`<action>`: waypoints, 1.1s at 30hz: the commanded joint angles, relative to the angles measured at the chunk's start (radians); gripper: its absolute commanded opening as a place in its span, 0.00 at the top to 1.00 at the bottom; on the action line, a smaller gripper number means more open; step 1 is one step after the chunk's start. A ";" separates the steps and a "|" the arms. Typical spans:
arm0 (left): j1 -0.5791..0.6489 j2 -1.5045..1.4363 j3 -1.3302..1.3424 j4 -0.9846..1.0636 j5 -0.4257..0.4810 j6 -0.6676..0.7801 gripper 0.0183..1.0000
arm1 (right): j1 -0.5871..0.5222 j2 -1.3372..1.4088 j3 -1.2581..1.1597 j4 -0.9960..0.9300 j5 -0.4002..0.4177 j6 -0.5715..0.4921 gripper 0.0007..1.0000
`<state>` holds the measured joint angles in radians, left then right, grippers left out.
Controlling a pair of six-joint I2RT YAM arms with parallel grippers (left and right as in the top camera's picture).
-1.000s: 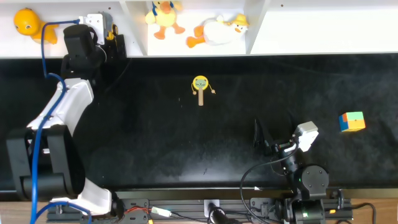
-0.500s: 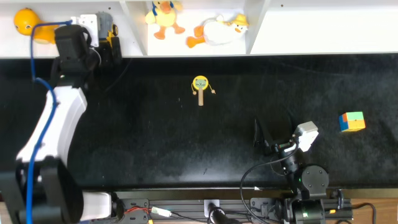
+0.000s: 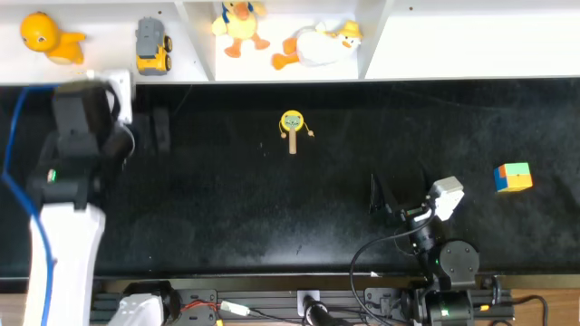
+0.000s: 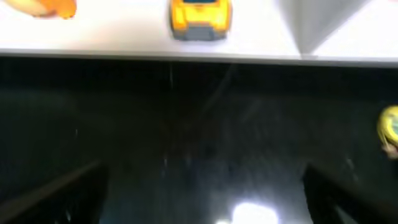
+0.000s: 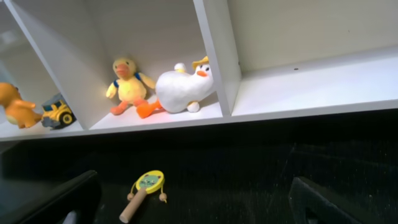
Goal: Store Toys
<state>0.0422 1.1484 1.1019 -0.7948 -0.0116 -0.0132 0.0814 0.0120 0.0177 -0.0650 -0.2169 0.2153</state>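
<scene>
Orange toy duck [image 4: 43,6]: you get only a sliver, cut by the edge.
Yellow-and-grey toy truck [image 4: 200,17]: blurred, its far part cut off.
Round yellow rattle [image 4: 390,129]: half cut off, blurred.
Black left gripper [image 3: 62,235]: blurred.

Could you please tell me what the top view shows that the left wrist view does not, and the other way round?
Top view, not left wrist view: the yellow plush duck and white plush bird in the middle compartment of the white shelf, and the multicoloured cube on the black mat at the right. Left wrist view, not top view: no further thing. Both: the yellow toy truck and orange duck in the left compartment, the yellow rattle drum on the mat, and the open left gripper.
</scene>
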 commanded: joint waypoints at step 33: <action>0.047 -0.988 -0.885 0.489 0.016 -0.176 0.00 | 0.008 -0.008 -0.013 0.005 0.008 -0.003 0.00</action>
<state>0.0814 0.2516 0.3161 -0.3664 -0.0040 -0.1265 0.0811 0.0120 0.0177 -0.0654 -0.2169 0.2157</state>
